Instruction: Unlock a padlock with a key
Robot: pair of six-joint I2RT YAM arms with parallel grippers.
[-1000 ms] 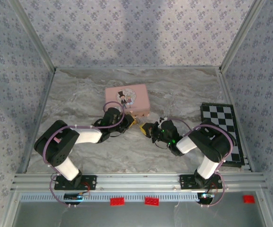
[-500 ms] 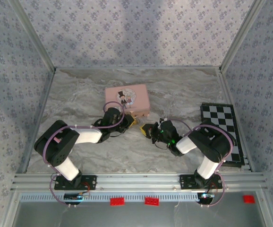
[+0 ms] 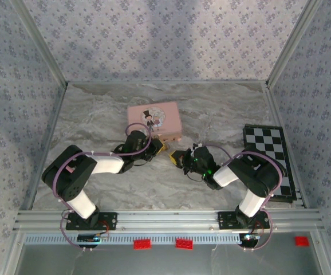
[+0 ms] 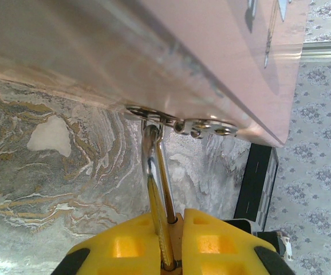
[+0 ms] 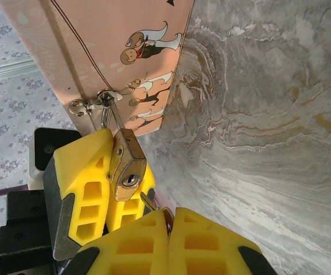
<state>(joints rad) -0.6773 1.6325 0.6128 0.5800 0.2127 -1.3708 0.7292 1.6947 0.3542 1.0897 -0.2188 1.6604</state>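
Barely anything is shifting since a second ago: the right fingers [image 5: 180, 232] are holding still beside the one padlock [image 5: 125, 163]. Its shackle is hanging through the hasp [image 5: 99, 104] on the front edge of the single pink tin [image 5: 114, 40], and the left fingers [image 4: 197, 235] are clamping its brass body. The right fingers are pinching the one key [image 5: 149, 201], its tip sitting just short of the keyhole. Open worktop [image 3: 211, 109] is lying all around, and one chessboard [image 3: 268, 160] is sitting well apart by the right edge.
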